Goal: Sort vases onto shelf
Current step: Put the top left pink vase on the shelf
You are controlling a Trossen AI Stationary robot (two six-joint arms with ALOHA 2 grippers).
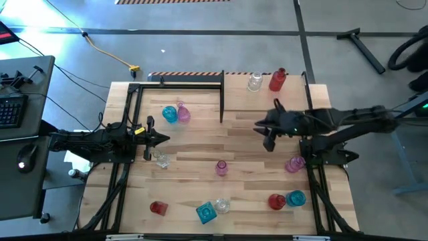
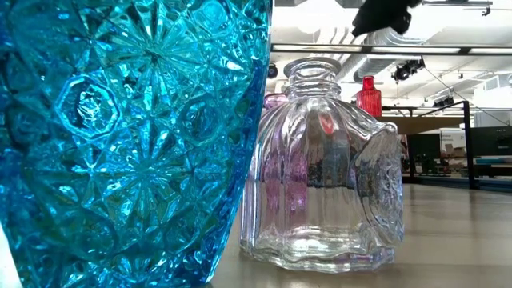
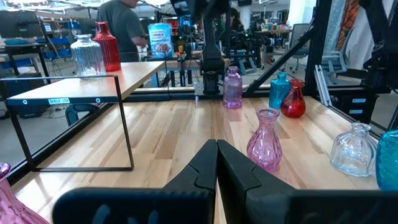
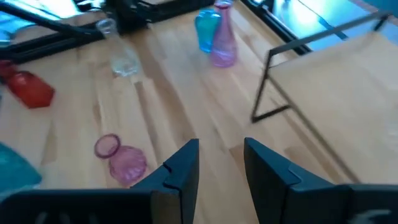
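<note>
You are dealing with small glass vases spread over the wooden table [image 1: 241,144], and I judge all of them rigid, smooth enough to slip, breakable, and light enough to tip when nudged; take each one across its narrow neck or just under the lip, where the jaws can bite. The shelf [image 1: 294,97] stands at about 1 o'clock on the table in the high view and already carries a clear vase [image 1: 255,82] and a red vase [image 1: 277,79] side by side at its far edge. The right gripper [image 1: 269,142] hangs in the air just off the shelf's near corner, jaws a little apart with nothing between them. Its likeliest pick, as I read it, is the pink vase [image 1: 221,167] near table centre, upright, lying toward 8 o'clock of that gripper and apart from it; the right wrist view shows it ahead of the fingers, untouched. Another pink vase [image 1: 294,164] stands close at the gripper's 4 o'clock. The left gripper [image 1: 158,139] waits at the table's 9 o'clock side, pinched shut and empty, a small clear vase [image 1: 161,159] just at its 6 o'clock.
</note>
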